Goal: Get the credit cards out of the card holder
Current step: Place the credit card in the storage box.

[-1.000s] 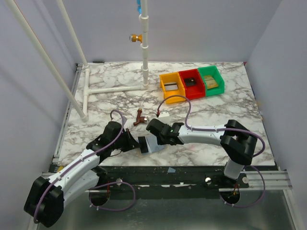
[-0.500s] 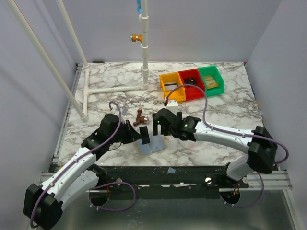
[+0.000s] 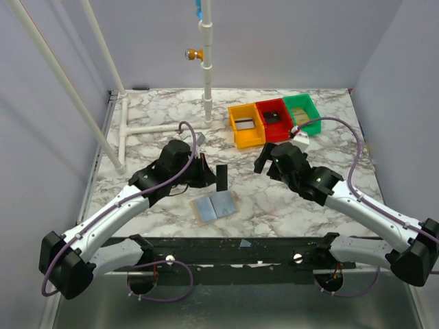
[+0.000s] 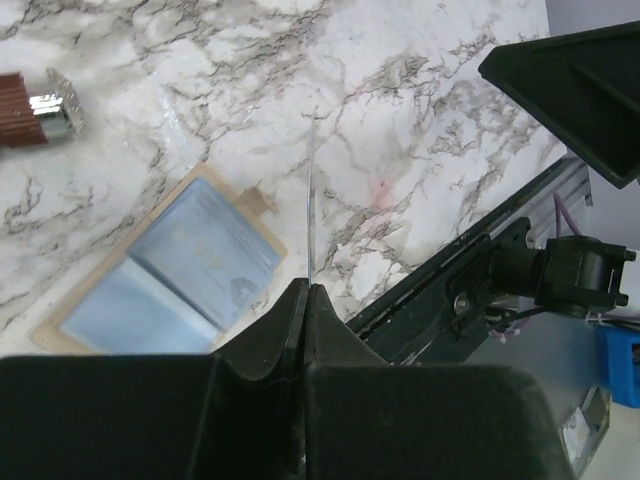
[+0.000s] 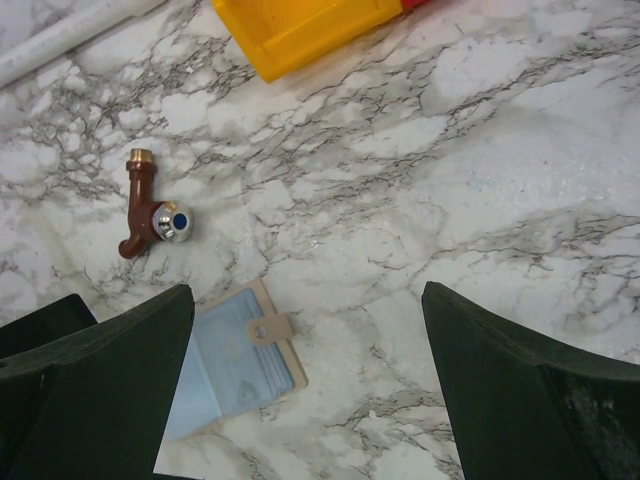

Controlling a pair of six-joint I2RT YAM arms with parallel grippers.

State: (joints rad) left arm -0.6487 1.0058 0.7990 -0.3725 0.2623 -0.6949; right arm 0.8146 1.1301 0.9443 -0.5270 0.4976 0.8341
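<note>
I see the marble table point(image 3: 309, 185) w/ both arms over it. The yellow bin point(image 3: 245, 125), red bin point(image 3: 274, 120) & green bin point(image 3: 302, 113) sit in a row at the back, just right of centre. On my L wrist cam the left gripper point(image 4: 305, 292) is pinched tight on a thin dark card point(image 3: 221, 177), held on edge above the table. The right gripper point(image 5: 306, 290) gapes wide w/ nothing in it, near the yellow bin. The card holder point(image 3: 214, 205) lies opened flat on the table, toward the front edge, apart from both grippers. A small brown tap fitting point(image 5: 150, 205) lies just beyond it.
</note>
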